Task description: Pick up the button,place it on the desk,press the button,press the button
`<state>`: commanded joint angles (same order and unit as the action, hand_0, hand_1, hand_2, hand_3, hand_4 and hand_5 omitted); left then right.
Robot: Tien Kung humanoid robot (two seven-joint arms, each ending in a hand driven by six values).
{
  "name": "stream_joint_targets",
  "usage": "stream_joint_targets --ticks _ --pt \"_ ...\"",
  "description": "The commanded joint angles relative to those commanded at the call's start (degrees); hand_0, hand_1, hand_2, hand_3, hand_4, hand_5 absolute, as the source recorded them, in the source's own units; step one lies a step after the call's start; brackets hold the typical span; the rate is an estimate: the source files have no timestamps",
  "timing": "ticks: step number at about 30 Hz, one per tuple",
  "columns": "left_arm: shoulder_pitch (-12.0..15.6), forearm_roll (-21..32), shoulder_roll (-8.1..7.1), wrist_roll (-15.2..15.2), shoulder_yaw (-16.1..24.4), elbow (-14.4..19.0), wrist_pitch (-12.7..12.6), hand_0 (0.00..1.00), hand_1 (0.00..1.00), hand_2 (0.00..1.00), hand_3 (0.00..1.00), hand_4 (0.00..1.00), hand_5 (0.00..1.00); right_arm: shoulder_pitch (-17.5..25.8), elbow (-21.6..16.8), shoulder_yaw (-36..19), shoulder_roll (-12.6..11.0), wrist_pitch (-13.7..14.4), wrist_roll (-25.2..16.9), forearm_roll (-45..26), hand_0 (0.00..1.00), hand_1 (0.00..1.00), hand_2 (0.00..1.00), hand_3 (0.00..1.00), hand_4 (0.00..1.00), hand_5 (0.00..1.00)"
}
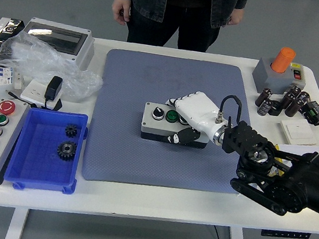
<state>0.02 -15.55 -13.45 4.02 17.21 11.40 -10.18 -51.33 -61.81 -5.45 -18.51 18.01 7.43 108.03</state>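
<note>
We see the white fingers [181,105] of the right hand [193,117] clamped on the right end of the grey button box [168,123], thumb at its near side. The box lies on the blue-grey mat [142,153], about mid-surface [153,200]. At the far side a person [174,6] stands, hands hanging.

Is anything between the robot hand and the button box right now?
Nothing visible. The right robot hand is already closed around the right end of the button box, which sits on the grey mat. The mat around the box is bare.
</note>
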Motion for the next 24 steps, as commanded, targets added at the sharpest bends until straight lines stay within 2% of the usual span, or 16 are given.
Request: stream_joint_targets --ticks 3,4,9,10,24 --pt "-0.01 0.0 0.07 -0.15 0.39 0.1 -0.05 0.67 0.695 0.617 0.643 0.613 0.367 0.07 -0.01 0.0 -0.03 -0.75 0.01 -0.05 0.532 0.59 0.575 0.347 0.609 0.086" --pt "0.03 0.19 0.07 -0.19 0.39 0.12 -0.07 0.67 0.695 0.617 0.642 0.612 0.366 0.08 -0.05 0.01 -0.04 -0.86 0.02 0.01 0.618 0.63 0.631 0.672 0.76 0.189" --pt "0.31 1.18 -0.02 -0.27 0.07 0.09 -0.14 0.67 0.695 0.617 0.642 0.612 0.366 0.09 -0.34 -0.15 -0.15 -0.81 0.0 0.62 0.618 0.63 0.631 0.672 0.76 0.189" --pt "0.32 1.36 -0.03 -0.28 -0.01 0.08 -0.15 0.67 0.695 0.617 0.641 0.611 0.366 0.08 -0.41 -0.16 -0.19 -0.73 -0.01 0.81 0.698 0.682 0.682 0.849 0.841 0.236" --pt "0.46 3.76 -0.12 -0.41 -1.65 -0.15 -0.18 0.669 0.695 0.616 0.64 0.608 0.364 0.1 -1.26 -0.06 -0.46 -1.07 -0.69 2.91 0.722 0.7 0.732 0.888 0.864 0.254"
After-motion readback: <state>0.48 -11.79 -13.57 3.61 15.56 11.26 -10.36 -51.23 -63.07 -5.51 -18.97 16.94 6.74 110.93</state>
